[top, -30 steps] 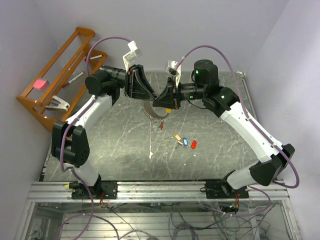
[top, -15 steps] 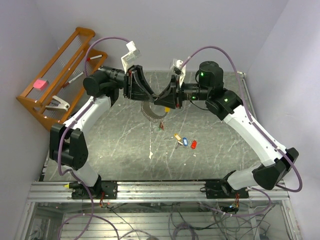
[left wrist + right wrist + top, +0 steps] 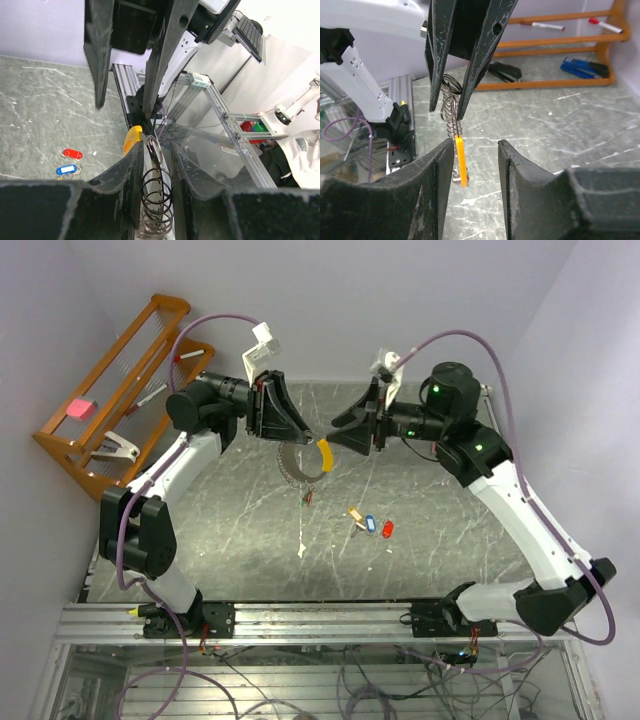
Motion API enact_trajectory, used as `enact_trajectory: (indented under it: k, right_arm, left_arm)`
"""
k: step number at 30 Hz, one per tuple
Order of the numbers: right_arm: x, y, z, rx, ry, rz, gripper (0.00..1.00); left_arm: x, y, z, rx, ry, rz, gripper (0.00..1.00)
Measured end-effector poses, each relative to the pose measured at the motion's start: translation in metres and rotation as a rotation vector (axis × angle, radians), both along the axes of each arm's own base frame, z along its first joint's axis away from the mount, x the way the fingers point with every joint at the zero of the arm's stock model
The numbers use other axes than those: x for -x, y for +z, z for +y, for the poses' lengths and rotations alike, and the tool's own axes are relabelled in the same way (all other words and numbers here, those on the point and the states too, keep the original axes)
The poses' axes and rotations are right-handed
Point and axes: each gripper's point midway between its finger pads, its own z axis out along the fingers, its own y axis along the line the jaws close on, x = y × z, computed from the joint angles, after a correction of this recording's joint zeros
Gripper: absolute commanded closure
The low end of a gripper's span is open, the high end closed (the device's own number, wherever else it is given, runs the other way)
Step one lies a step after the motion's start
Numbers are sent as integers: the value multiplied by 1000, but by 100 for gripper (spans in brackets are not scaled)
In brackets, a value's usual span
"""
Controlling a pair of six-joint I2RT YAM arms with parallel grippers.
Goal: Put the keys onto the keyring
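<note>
My left gripper [image 3: 307, 433] is shut on the keyring [image 3: 295, 462], a silvery coiled wire loop, and holds it above the back of the table. The coil shows between the left pads in the left wrist view [image 3: 157, 175]. Its yellow banana-shaped piece [image 3: 325, 455] hangs free by the jaws' tip. A small red and green piece [image 3: 308, 498] dangles under the coil. My right gripper [image 3: 338, 432] is open and empty, just right of the yellow piece [image 3: 461, 160]. An orange-yellow key [image 3: 356, 513], a blue key [image 3: 368, 525] and a red key [image 3: 387, 529] lie loose on the table.
A wooden rack [image 3: 110, 390] stands at the back left with markers, a pink block [image 3: 78, 408] and a white stapler [image 3: 120, 447]. A small white scrap [image 3: 302, 550] lies near the table's middle. Walls close in the back and both sides.
My right gripper has opened and drawn back to the right, away from the left gripper. The yellow piece now hangs free. The left gripper has kept its hold on the keyring.
</note>
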Motion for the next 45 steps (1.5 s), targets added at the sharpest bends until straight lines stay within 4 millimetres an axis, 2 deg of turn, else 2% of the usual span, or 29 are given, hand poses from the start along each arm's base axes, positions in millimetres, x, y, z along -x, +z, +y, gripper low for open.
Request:
enact_trajectory:
  k: [6,9,10,12,15,18,20,23,30,34,36,39,40,42,43,44,45]
  right_arm:
    - [5,26,-22,-54,-27,-42,81]
    - [8,33,-19,-85,10,-31,81]
    - [10,33,-17,-92,29,-21,78]
    - [10,29,-12,-96,62,6,65]
    - [7,10,-6,-80,93,66,43]
    - [9,-10,-3,-71,113,133,33]
    - [11,-20,-1,-76,130,162,32]
    - [14,-24,4,-88,149,182,32]
    - [25,-19,26,-117,215,147,36]
    - [9,-25,18,-94,120,118,43]
    - [-1,-31,9,-68,45,115,38]
    - [-11,-48,0,-13,-38,138,41]
    - [-13,-60,0,9,-56,160,41]
    - [-15,-97,0,64,-82,241,41]
    - [-15,-131,0,109,-99,325,41]
    - [-15,-140,1,124,-102,348,41]
    - [-15,-161,0,154,-113,408,41]
  left_arm:
    - [-2,0,1,-1,5,3,93]
    - [-2,-1,1,-1,5,3,93]
    - [-2,0,1,-1,5,4,93]
    - [-2,-1,1,-2,5,4,93]
    - [-2,-1,1,-2,5,4,93]
    - [-2,-1,1,-2,5,5,93]
    - [-2,-1,1,-2,5,5,93]
    - [-2,-1,1,-2,5,7,93]
    - [-2,-2,1,-5,6,15,93]
    - [-14,-5,8,-7,38,21,93]
    - [-26,-9,19,-12,84,42,93]
    - [-55,-24,45,-31,187,135,93]
    - [-63,-32,53,-40,215,180,93]
    - [-72,-46,66,-52,258,248,88]
    - [-73,-50,69,-56,268,271,84]
    - [-73,-51,70,-59,271,282,80]
    - [-71,-49,70,-60,270,289,78]
